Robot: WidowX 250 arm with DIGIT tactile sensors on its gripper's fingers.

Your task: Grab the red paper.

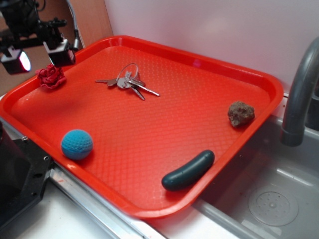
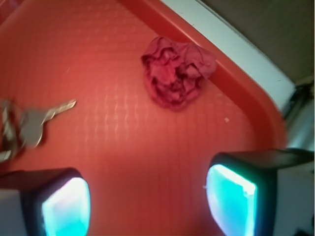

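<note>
Nothing is grasped yet: the pincer point(image 1: 39, 55) is held wide open and empty above the red paper point(image 1: 51, 75) (just ahead of its fingertips point(image 2: 231, 199)), so descent and closing remain.

Carrier: large orange-red plastic tray point(image 1: 209, 94) with a dimpled floor and raised rim; it overhangs a grey sink point(image 1: 279, 199) on the right
Far left corner: small dark red crumpled paper wad point(image 1: 51, 76) shaped like a rose, close to the rim
Far middle: bunch of silver metal keys point(image 1: 128, 83) on a ring
Near left: blue textured ball point(image 1: 77, 144)
Right edge: brown lumpy rock point(image 1: 240, 113), just beside the rim
Near right: dark green sausage-shaped object point(image 1: 188, 171), lying at a slant
</note>
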